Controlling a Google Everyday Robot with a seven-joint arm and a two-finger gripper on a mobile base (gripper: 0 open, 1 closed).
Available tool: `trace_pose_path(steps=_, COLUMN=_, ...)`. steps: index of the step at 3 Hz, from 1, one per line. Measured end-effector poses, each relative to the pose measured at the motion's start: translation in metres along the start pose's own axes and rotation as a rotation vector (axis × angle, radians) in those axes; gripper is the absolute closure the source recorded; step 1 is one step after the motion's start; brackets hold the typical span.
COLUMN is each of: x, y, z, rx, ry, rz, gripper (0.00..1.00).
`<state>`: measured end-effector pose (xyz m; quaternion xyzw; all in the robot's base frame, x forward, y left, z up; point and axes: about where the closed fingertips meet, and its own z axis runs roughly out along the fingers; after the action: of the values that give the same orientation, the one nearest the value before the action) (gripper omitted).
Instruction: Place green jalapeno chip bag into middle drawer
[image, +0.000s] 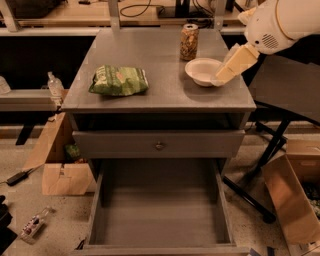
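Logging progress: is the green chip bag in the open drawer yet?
No, the green jalapeno chip bag lies on the cabinet top, the middle drawer shows only bare floor, and the gripper is by the white bowl.

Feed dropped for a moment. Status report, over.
Gripper above white bowl, tabletop right. Green jalapeno chip bag lying on tabletop, left side. Middle drawer open, nothing in it. Can behind bowl, not between gripper and bag.
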<state>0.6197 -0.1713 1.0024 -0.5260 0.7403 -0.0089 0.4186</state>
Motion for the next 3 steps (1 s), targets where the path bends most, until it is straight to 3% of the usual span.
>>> trace_pose_path(steps=1, x=-0.019, y=0.003, z=0.023, rx=-0.025, ry=-0.014, rz=-0.043, gripper=0.00)
trace_pose_path(steps=2, x=-0.074, y=0.004, z=0.094, rx=-0.070, ry=-0.128, rz=-0.087, gripper=0.00)
trace_pose_path(steps=3, x=-0.107, y=0.008, z=0.143, rx=-0.108, ry=-0.207, rz=-0.091, gripper=0.00)
